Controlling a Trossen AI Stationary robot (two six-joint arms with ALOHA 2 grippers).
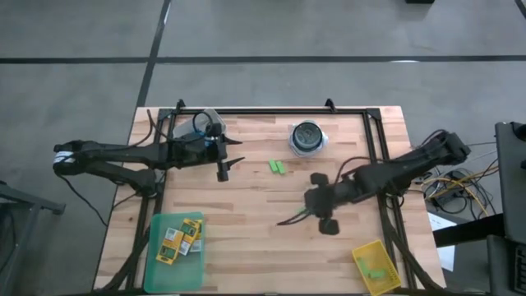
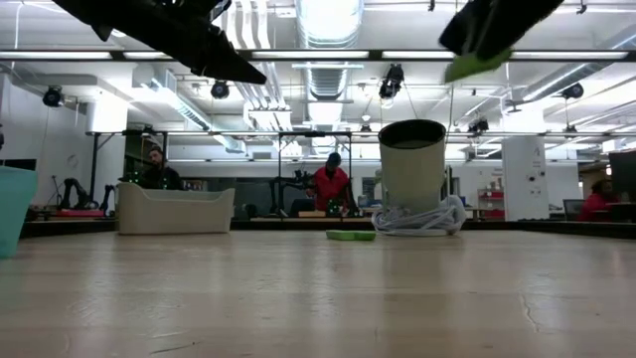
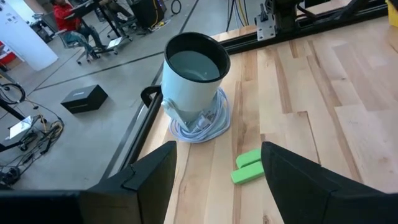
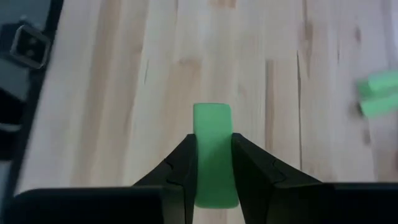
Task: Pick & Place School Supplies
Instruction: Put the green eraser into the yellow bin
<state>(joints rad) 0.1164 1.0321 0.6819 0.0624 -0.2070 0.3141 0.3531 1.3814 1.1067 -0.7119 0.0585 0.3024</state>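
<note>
Clamped between the right gripper's (image 4: 214, 163) jaws was a light-green eraser block (image 4: 213, 152), held lengthwise with its far end poking out past the fingertips (image 4: 184, 163); the wrist view showed it lifted clear above bare wood, and the low view caught it as a green blur high above the worktop (image 1: 246, 205); seen from above, that gripper hung over the worktop's right-centre, well apart from the small yellow bin (image 1: 377, 266) at the near right corner, which already held something green. Two more eraser blocks (image 1: 277, 167) lay side by side, touching, near the middle of the worktop; just beyond them stood a white cup-like container (image 1: 307, 137) ringed at its base by a coiled white cable (image 3: 202, 127). The left gripper's (image 3: 217, 171) jaws stood wide apart with nothing between them; it hovered toward the left rear of the worktop, looking over the pair of blocks and the container. At the near left corner sat the flat green tray (image 1: 154, 255); several yellow-and-green crayon boxes (image 1: 181, 236) lay in it. Beyond the worktop, in the room, people sat at distant benches, one in a red top (image 2: 330, 186).
</note>
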